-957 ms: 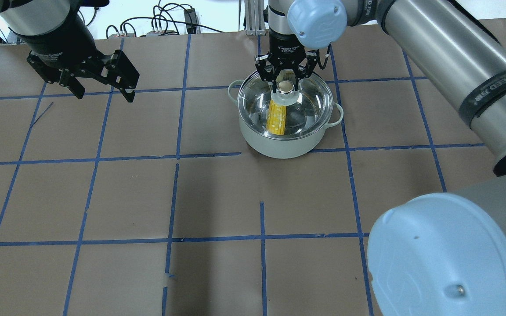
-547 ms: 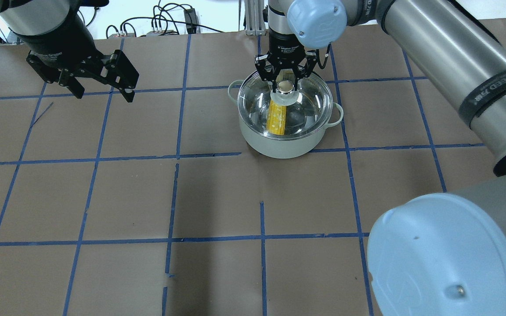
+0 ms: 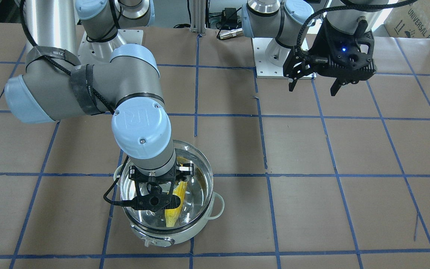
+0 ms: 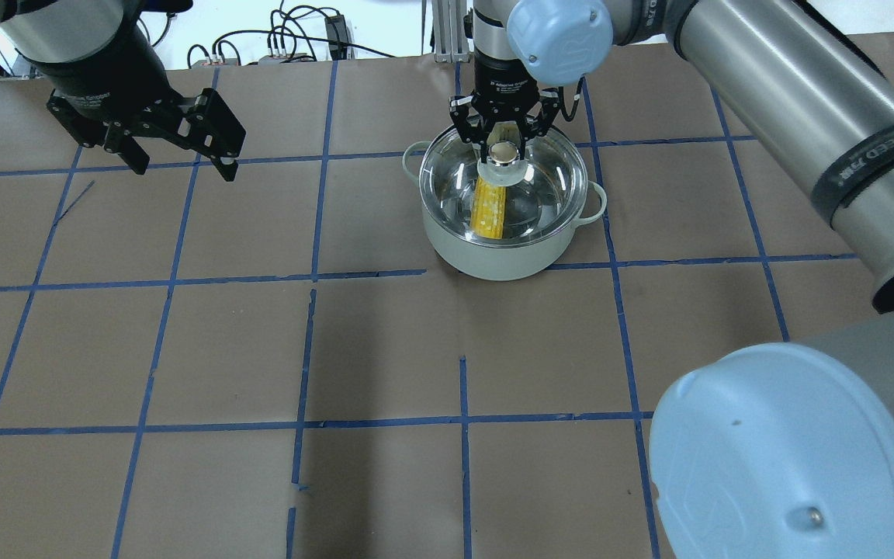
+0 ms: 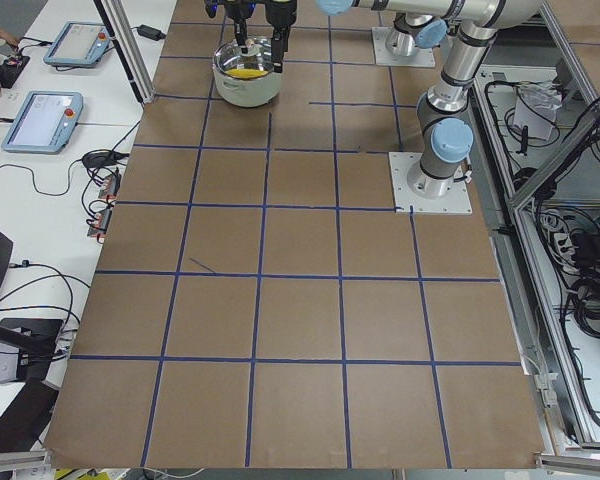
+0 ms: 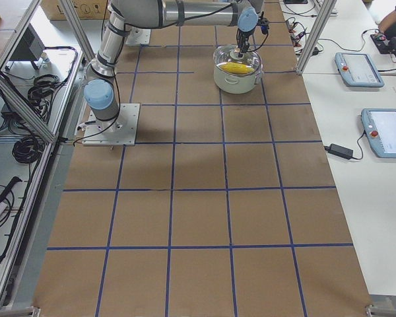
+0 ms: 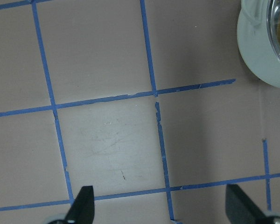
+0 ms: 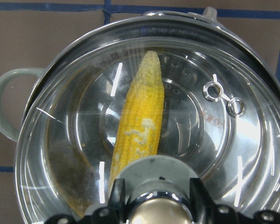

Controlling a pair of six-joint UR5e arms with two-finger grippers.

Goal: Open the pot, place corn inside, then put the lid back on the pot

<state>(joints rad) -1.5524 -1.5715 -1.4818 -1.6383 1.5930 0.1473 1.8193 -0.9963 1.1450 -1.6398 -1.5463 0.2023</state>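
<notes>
The pot (image 4: 493, 260) has a white body and stands at the far middle of the table; it also shows in the front view (image 3: 185, 235). The clear glass lid (image 4: 548, 178) sits on its rim. The yellow corn (image 4: 490, 210) lies inside under the glass, clear in the right wrist view (image 8: 140, 116). My right gripper (image 4: 503, 151) reaches straight down and is shut on the lid's knob (image 8: 154, 210), one finger on each side. My left gripper (image 4: 183, 167) is open and empty, held above the table far to the left of the pot.
The table is brown paper with a blue tape grid (image 4: 311, 276). Cables (image 4: 292, 39) lie beyond the far edge. My right arm's elbow (image 4: 788, 450) fills the near right of the overhead view. The pot's edge (image 7: 266, 51) shows at the top right of the left wrist view.
My right gripper and the knob have not moved. The lid stays over the pot. The left arm has not moved.
</notes>
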